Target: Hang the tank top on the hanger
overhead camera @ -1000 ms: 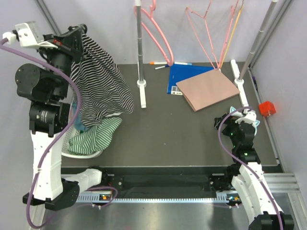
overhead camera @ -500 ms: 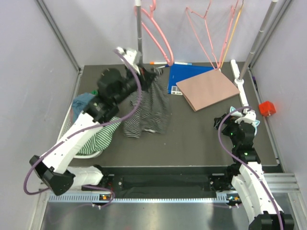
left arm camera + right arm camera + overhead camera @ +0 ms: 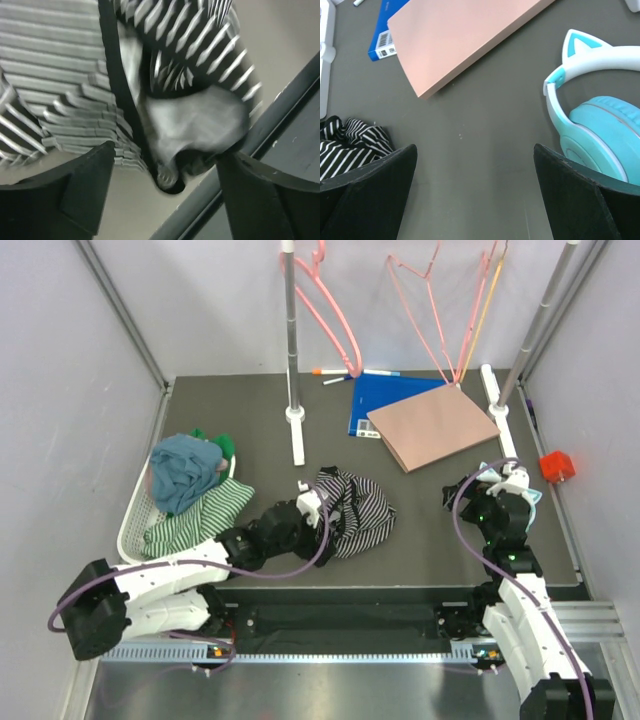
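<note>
The tank top (image 3: 358,513), black-and-white striped, lies crumpled on the dark table near the front middle. My left gripper (image 3: 318,508) lies low at its left edge. In the left wrist view its fingers (image 3: 85,185) stand wide apart, open, with the tank top (image 3: 65,110) and its dark-edged strap bunched just beyond and between the tips. The thick pink hanger (image 3: 335,312) hangs from the rack at the back. My right gripper (image 3: 478,492) rests at the right, open over bare table (image 3: 475,190), the tank top's edge (image 3: 345,145) at its left.
A white basket (image 3: 133,528) at the left holds a teal cloth (image 3: 185,468) and a green-striped garment (image 3: 195,518). A rack post (image 3: 291,340) stands behind. A pink board (image 3: 432,425) lies on a blue book (image 3: 385,395). Teal headphones (image 3: 600,125) lie beside the right gripper.
My left arm swung the tank top from high at the left, across and down to the table's front middle, and its jaws opened off the cloth. The right arm barely moved.
</note>
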### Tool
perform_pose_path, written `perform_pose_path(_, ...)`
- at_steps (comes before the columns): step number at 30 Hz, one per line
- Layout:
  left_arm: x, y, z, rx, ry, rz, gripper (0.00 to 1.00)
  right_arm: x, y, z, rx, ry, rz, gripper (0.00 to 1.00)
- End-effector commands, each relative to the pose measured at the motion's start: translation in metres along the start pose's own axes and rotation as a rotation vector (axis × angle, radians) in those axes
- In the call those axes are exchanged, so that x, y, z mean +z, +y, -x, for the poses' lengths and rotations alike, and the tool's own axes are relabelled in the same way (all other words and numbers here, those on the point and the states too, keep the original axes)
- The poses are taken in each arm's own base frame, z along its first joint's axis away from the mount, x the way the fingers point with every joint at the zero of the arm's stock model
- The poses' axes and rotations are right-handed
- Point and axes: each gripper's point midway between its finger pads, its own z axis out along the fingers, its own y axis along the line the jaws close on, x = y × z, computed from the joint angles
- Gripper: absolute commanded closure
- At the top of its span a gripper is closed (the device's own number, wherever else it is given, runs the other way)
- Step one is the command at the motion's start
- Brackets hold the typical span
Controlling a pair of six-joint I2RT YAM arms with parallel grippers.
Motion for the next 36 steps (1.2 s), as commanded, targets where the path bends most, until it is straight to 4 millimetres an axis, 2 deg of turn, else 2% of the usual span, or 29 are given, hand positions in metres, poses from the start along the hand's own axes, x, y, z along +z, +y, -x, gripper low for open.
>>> perform_pose_path(1,-0.018,-0.003,0.030,-0.077,-0.166,0.016,0.04,-0.003,0.022,0.035,-0.023,-0.092,0.089,0.00)
perform_pose_path(3,-0.033,-0.006,0.056,-0.096,-0.288,0.000,0.01,-0.006,0.024,0.037,-0.027,-0.095,0.097,0.00)
perform_pose_path(8,-0.061,-0.019,0.105,-0.110,-0.498,-0.063,0.01,-0.013,0.038,0.040,-0.041,-0.100,0.170,0.01)
perform_pose_path(11,-0.056,-0.019,0.120,-0.099,-0.527,-0.045,0.01,-0.016,0.047,0.039,-0.040,-0.093,0.222,0.00)
perform_pose_path(12,-0.040,-0.016,0.113,-0.101,-0.474,-0.020,0.01,-0.016,0.051,0.038,-0.040,-0.088,0.242,0.02)
perform_pose_path(15,-0.008,-0.019,0.110,-0.114,-0.374,0.002,0.01,-0.016,0.070,0.029,-0.030,-0.046,0.335,0.06)
perform_pose_path(16,-0.003,-0.022,0.118,-0.119,-0.373,0.000,0.01,-0.018,0.079,0.026,-0.024,-0.033,0.372,0.07)
perform_pose_path(17,0.014,-0.018,0.108,-0.115,-0.328,0.022,0.01,-0.018,0.084,0.024,-0.023,-0.023,0.391,0.07)
perform_pose_path(19,0.027,-0.018,0.110,-0.120,-0.313,0.037,0.01,-0.019,0.101,0.017,-0.023,0.002,0.443,0.08)
perform_pose_path(20,0.039,-0.012,0.101,-0.120,-0.280,0.065,0.01,-0.019,0.106,0.014,-0.021,0.009,0.457,0.08)
perform_pose_path(21,0.044,-0.011,0.099,-0.123,-0.269,0.074,0.02,-0.017,0.111,0.013,-0.021,0.008,0.464,0.08)
perform_pose_path(23,0.055,-0.007,0.090,-0.115,-0.231,0.093,0.09,-0.020,0.130,0.004,-0.029,0.034,0.527,0.08)
perform_pose_path(24,0.057,-0.005,0.087,-0.114,-0.222,0.103,0.14,-0.017,0.137,0.001,-0.037,0.041,0.548,0.08)
perform_pose_path(25,0.059,-0.002,0.081,-0.116,-0.209,0.115,0.25,-0.019,0.149,-0.006,-0.049,0.060,0.582,0.08)
perform_pose_path(28,0.060,0.003,0.067,-0.130,-0.199,0.125,0.43,-0.014,0.168,-0.022,-0.071,0.103,0.624,0.08)
perform_pose_path(31,0.060,0.011,0.061,-0.155,-0.197,0.157,0.53,-0.009,0.187,-0.040,-0.090,0.144,0.659,0.08)
perform_pose_path(32,0.058,0.013,0.058,-0.166,-0.190,0.168,0.59,-0.008,0.193,-0.043,-0.095,0.153,0.667,0.08)
perform_pose_path(36,0.050,0.016,0.055,-0.180,-0.204,0.178,0.63,-0.002,0.215,-0.064,-0.114,0.200,0.692,0.10)
